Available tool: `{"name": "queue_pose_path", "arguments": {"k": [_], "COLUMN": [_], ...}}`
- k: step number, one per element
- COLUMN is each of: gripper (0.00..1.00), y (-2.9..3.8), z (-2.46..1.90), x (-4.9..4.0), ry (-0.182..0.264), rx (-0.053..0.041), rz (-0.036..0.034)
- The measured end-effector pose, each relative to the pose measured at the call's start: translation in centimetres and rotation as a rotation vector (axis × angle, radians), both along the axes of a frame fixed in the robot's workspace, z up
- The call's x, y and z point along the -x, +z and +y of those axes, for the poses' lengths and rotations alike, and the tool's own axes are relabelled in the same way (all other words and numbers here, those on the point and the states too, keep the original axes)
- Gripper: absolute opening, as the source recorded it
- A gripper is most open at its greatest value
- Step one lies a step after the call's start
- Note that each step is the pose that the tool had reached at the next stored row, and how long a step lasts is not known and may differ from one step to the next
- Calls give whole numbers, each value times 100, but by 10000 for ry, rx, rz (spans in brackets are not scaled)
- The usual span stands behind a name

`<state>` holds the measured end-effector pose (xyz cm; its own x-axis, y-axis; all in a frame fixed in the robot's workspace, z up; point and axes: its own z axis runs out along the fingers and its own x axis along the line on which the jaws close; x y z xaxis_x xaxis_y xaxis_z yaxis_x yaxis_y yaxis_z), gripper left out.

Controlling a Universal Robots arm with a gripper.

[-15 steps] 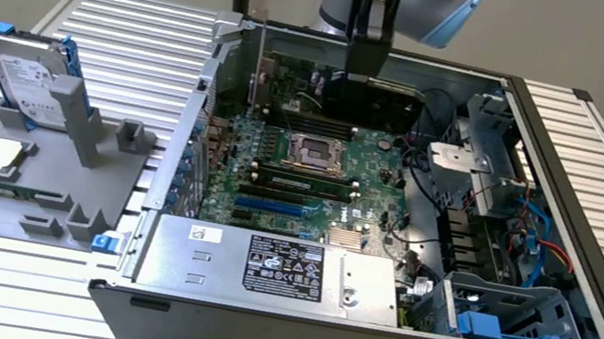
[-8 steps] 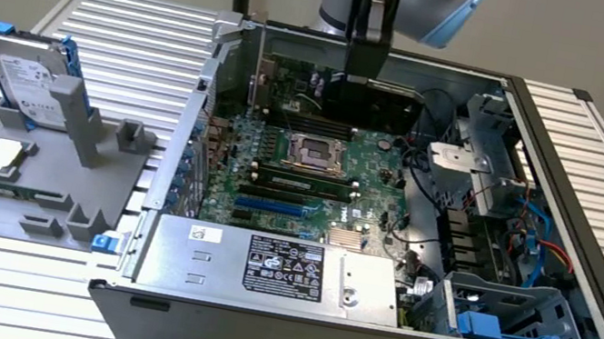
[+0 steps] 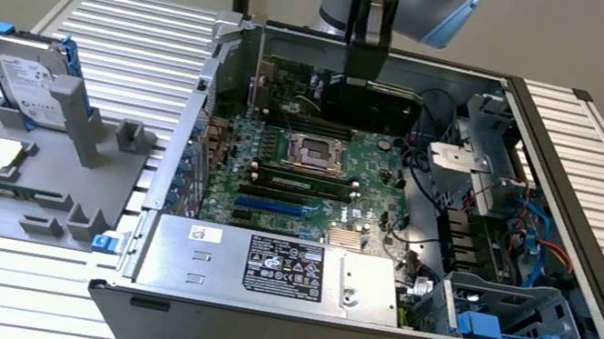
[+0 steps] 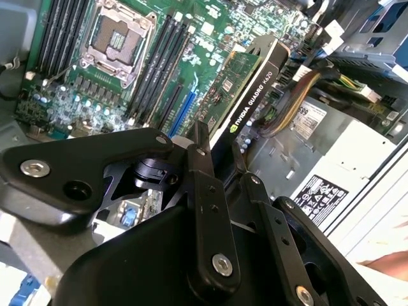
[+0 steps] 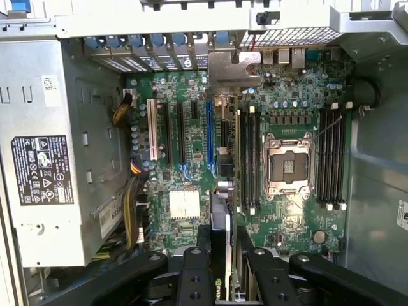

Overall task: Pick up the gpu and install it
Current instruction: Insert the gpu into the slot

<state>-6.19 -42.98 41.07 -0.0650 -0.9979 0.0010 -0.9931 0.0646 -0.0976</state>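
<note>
Inside the open computer case [image 3: 580,271], the arm is reaching down from above, and its tool [image 5: 223,255] is pinching the gpu [image 4: 245,83] by one edge, fingers [image 4: 204,191] pressed against both faces of the card. In the second wrist view the card is standing on edge over the motherboard [image 4: 83,95] — green circuit board facing the memory slots, black shroud facing the power supply [image 4: 331,166]. In the first wrist view the gpu [image 5: 220,217] is showing edge-on as a thin strip running from the tool toward the rear slot openings, lined up just beside the blue expansion slot [image 5: 209,137]; whether it is seated in a slot cannot be told. The empty processor socket [image 5: 288,166] is lying further along the board, with memory slots on both sides of it.

In the exterior view the case is resting on a slatted desk [image 3: 118,19]. On the exterior view's left, a grey fixture [image 3: 42,181] is holding a hard drive [image 3: 28,82] upright in a blue frame and a small square silver chip [image 3: 3,156] lying flat.
</note>
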Motion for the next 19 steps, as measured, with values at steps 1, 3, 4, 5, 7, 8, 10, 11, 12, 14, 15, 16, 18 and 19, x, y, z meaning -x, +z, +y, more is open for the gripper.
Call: {"name": "queue_pose_path", "arguments": {"k": [1, 3, 4, 5, 7, 8, 10, 11, 12, 14, 15, 16, 18, 19], "gripper": [0, 0, 0, 0, 0, 0, 0, 0, 0, 0, 0, 0, 0, 0], "y": [-3, -10, -13, -16, -24, -28, -38, -44, -49, -60, -65, -70, -78, -80], "z": [0, 0, 0, 0, 0, 0, 0, 0, 0, 0, 0, 0, 0, 0], "x": [0, 0, 0, 0, 0, 0, 0, 0, 0, 0, 0, 0, 0, 0], "ry": [0, 0, 0, 0, 0, -1, 0, 0, 0, 0, 0, 0, 0, 0], "rx": [0, 0, 0, 0, 0, 0, -1, 0, 0, 0, 0, 1, 0, 1], "rz": [0, 0, 0, 0, 0, 0, -1, 0, 0, 0, 0, 0, 0, 0]}}
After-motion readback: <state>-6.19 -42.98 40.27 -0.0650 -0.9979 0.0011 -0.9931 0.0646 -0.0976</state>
